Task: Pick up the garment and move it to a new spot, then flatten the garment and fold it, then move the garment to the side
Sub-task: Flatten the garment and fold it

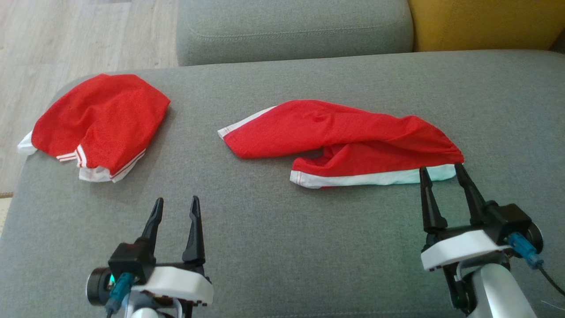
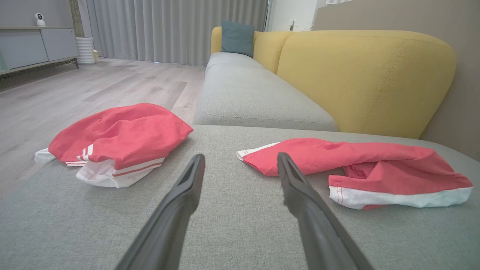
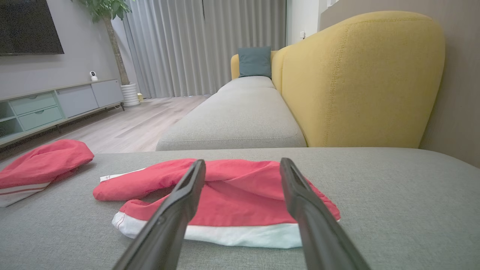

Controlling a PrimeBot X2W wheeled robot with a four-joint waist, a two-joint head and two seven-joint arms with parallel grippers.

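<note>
The crumpled red mesh garment with a white hem band [image 1: 344, 137] lies on the grey fabric sofa cushion [image 1: 309, 247], right of centre, its long axis running left to right. The right gripper [image 1: 441, 168] is the nearer one: its fingers are spread and empty, with their tips at the near right end of the white band. The left gripper [image 1: 176, 200], also spread and empty, hovers well apart at the near left. A second, folded red garment [image 1: 101, 119] rests at the far left edge.
</note>
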